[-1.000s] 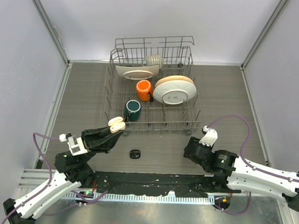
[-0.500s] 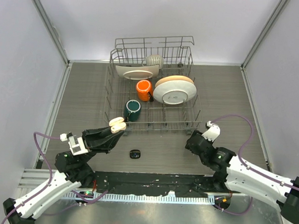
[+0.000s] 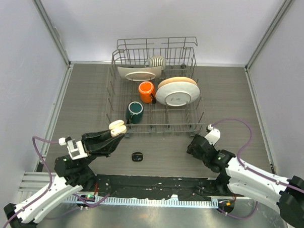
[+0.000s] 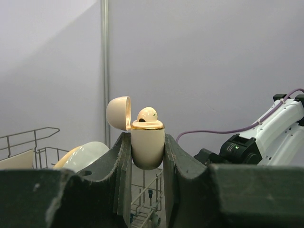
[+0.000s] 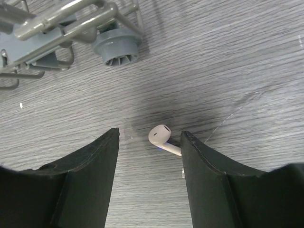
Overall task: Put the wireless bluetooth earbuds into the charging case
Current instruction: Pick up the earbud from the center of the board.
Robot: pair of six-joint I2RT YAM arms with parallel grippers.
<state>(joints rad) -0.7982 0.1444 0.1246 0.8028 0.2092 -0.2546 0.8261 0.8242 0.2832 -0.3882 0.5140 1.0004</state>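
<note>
Lying btwn R end effector (image 5: 149,137) fingers (image 5: 90,164): earbud (image 5: 160,135)

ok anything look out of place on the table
A white earbud lies loose on the table between the open jaws of the right gripper, while the cream case sits lid-open in the left gripper, a second earbud already in.

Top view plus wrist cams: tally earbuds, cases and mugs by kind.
Earbuds: 2, both cream-white: seated earbud, loose earbud
Cases: 2: cream case, black case
Mugs: 3: orange mug, teal mug, striped white mug
Total: 7
</note>
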